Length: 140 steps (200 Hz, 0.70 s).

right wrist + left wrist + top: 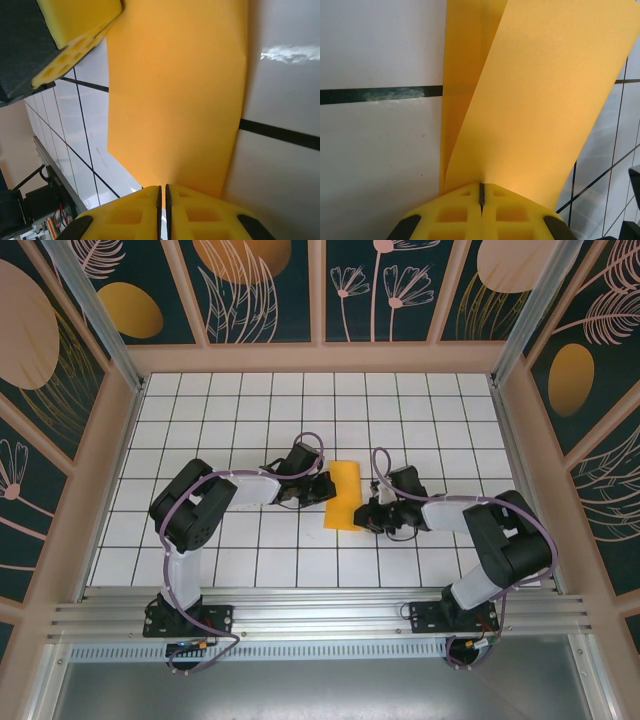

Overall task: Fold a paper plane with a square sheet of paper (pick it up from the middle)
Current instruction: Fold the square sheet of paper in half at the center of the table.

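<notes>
Two arms meet near the middle of the white grid table (200,440), where the square sheet of paper (343,495) lies doubled over into an upright strip, its long side running from 12 to 6 o'clock.

The left gripper (322,488) sits at the strip's 9 o'clock side. In the left wrist view its yellow fingers (455,217) are pressed together on the sheet. From that pinch two layers of paper fan away toward 12 and 1 o'clock, the upper layer curling above the lower one.

The right gripper (368,516) sits at the strip's 4 o'clock corner, low against the table. In the right wrist view its yellow fingers (200,215) stand almost together, with a thin slit between them. The sheet's near edge reaches their tips, but I cannot tell whether it is caught between them. From there the paper stretches flat toward 12 o'clock. One yellow finger of the left gripper (75,35) shows at 10 o'clock, beside the paper's left edge.
</notes>
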Each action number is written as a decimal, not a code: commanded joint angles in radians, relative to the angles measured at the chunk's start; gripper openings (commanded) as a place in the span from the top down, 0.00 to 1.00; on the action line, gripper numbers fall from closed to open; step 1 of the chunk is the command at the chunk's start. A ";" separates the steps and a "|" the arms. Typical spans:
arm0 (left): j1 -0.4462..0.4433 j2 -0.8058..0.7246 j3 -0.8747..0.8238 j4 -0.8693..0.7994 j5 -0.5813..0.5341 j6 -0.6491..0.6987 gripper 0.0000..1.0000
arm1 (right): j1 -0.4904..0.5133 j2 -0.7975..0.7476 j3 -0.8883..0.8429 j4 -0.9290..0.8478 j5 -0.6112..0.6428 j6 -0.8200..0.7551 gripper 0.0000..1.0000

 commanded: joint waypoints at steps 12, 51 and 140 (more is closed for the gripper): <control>-0.006 0.046 -0.029 -0.074 -0.042 0.024 1.00 | 0.019 0.052 -0.026 -0.023 0.015 0.009 0.87; -0.006 0.042 -0.031 -0.079 -0.050 0.028 1.00 | 0.002 -0.002 0.047 -0.120 0.063 -0.019 0.87; -0.005 0.049 -0.019 -0.088 -0.049 0.036 1.00 | -0.106 0.098 0.256 -0.051 0.027 -0.073 0.87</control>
